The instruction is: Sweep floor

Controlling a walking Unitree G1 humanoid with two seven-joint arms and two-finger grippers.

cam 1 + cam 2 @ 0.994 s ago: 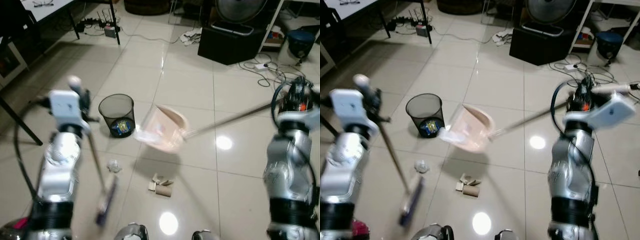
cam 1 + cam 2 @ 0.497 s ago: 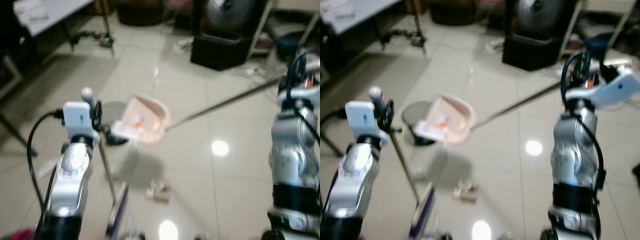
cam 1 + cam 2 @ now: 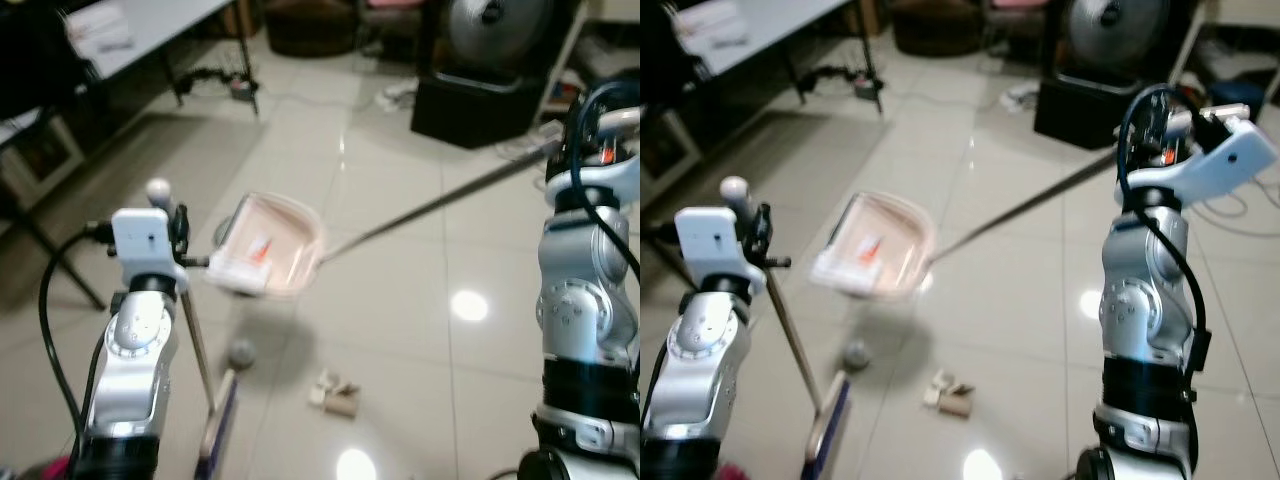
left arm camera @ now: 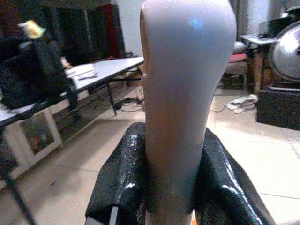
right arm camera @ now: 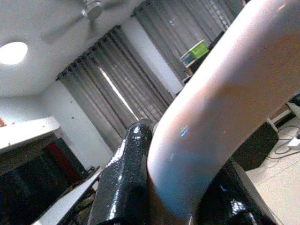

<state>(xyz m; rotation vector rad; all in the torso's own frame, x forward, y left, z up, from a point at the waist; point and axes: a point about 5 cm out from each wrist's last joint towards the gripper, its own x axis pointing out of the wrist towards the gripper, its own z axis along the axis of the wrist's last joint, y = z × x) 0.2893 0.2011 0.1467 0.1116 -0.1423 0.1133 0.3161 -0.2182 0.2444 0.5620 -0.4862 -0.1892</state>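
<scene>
Your left gripper is clamped on the broom handle; both black fingers press its pale top end, no gap. The broom shaft runs down from those jaws to the broom head on the tile floor, low and just ahead of your left arm.

Your right gripper is closed around the dustpan's curved pale grip, fingers hugging it on both sides. From those jaws the long rod reaches across to the pink dustpan, held in the air well out from the right jaws and just beside the left gripper. It carries a small orange-and-white scrap, probably a wrapper, too blurred to be sure.

Versus a second ago: the dustpan is nearer your left gripper and now covers the mesh bin that stood left of it; the camera has also shifted.

Below the pan: a crumpled paper ball on the floor, and cardboard roll pieces a little further toward your right side.
</scene>
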